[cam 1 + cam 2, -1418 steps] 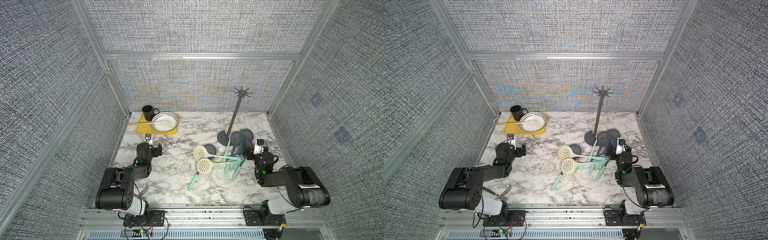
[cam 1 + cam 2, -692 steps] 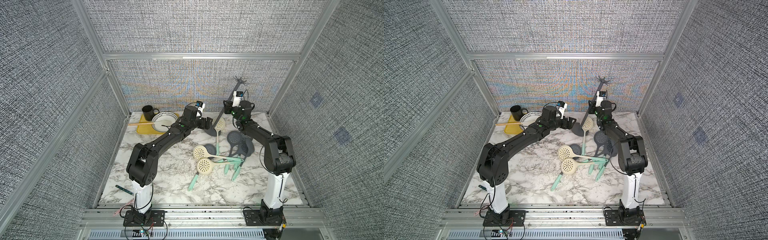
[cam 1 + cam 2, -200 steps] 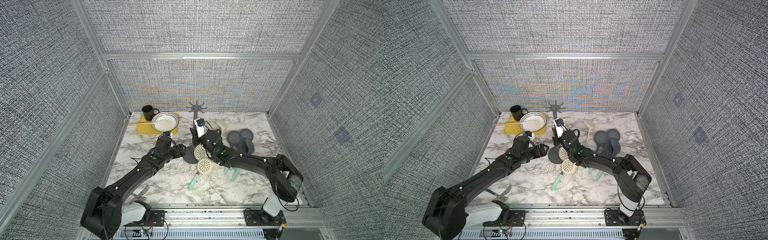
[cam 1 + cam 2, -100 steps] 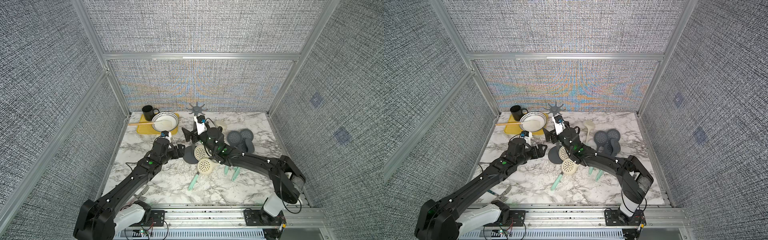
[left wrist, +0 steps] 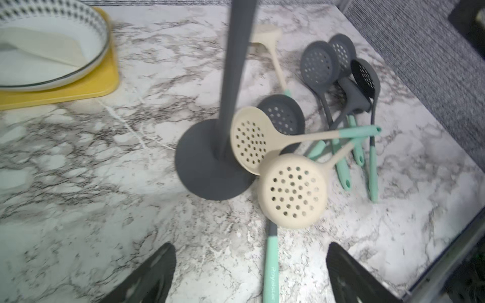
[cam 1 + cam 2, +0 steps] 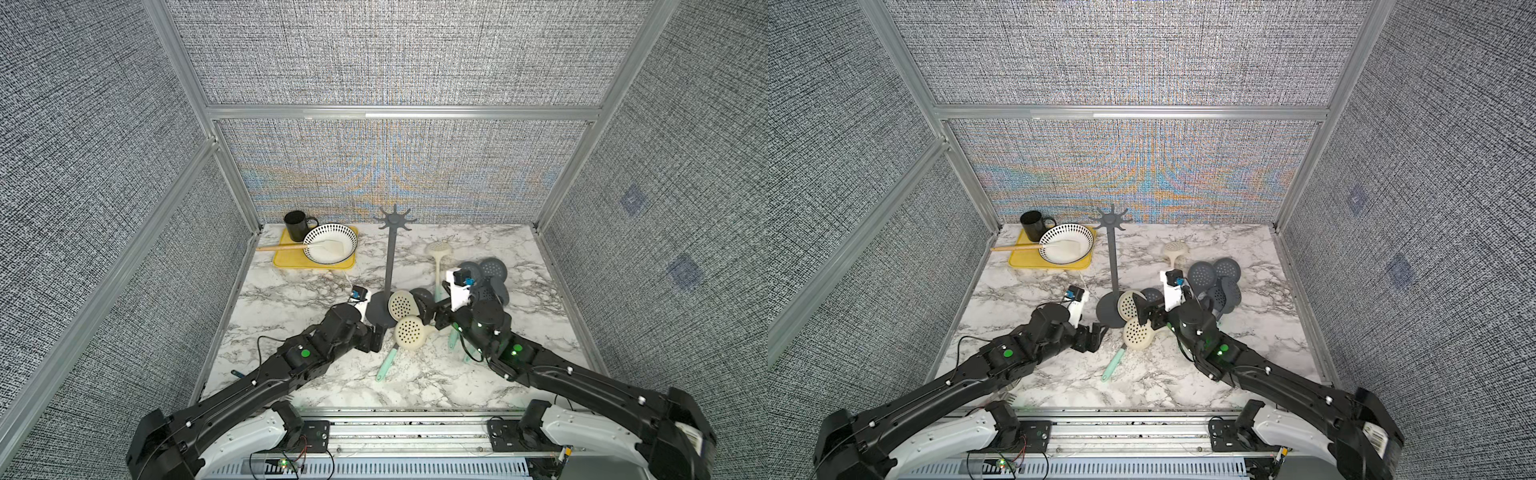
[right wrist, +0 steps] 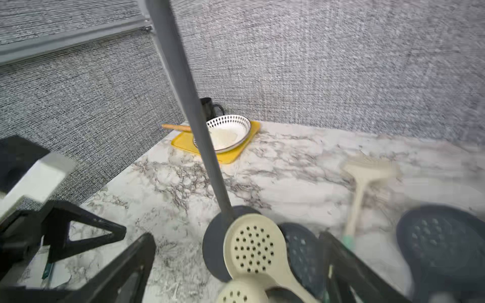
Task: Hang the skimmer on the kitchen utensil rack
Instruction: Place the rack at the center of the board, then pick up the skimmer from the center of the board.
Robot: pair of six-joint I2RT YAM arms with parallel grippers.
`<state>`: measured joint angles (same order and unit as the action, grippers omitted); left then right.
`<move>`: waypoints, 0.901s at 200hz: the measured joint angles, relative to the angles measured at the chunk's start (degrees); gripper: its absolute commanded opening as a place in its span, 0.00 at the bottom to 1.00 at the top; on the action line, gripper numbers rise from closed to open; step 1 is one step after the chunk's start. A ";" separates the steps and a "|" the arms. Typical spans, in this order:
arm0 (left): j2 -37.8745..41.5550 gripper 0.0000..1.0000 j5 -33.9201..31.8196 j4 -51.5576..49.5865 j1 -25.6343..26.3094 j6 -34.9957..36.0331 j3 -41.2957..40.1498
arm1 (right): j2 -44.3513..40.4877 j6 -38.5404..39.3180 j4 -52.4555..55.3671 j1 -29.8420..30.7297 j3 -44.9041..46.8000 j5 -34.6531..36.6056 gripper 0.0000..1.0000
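Left wrist view puts the nearest skimmer [image 5: 292, 194] flat on the counter [image 5: 78, 210]. Its cream perforated head lies at the edge of the round base of the kitchen utensil rack [image 5: 199, 168], amid a heap of other skimmers [image 5: 319, 63]. It looks light, with a stiff, slim handle. I would pinch the mint grip midway, leaving the end hole free for a hook. Left gripper [image 5: 250, 249] and right gripper [image 6: 431, 315] both hang spread, holding nothing. Seconds earlier the rack stood at the back right. A second ago the right gripper clasped its pole, which is now freed.
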<state>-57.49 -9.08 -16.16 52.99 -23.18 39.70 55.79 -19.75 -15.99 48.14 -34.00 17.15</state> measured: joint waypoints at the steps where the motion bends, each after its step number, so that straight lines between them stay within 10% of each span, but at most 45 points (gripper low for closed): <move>1: -0.26 0.91 -0.07 -0.02 0.33 0.11 0.15 | -0.31 -0.31 0.37 -0.02 0.07 0.15 0.92; 65: -26.47 0.77 -2.49 -0.28 13.14 11.13 19.43 | -13.35 -22.69 30.58 -16.48 3.45 -0.68 0.77; 135: -47.06 0.64 -0.87 -11.91 13.51 26.47 40.57 | -12.87 -19.10 39.04 -46.73 5.60 -27.96 0.77; 180: -56.81 0.62 -1.25 -21.81 12.98 32.30 52.11 | -12.33 -15.26 39.78 -54.75 6.12 -39.82 0.77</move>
<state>-114.30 -10.33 -37.98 65.98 9.13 91.81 43.46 -35.00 23.79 -6.61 -27.88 -22.68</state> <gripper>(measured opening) 0.623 0.768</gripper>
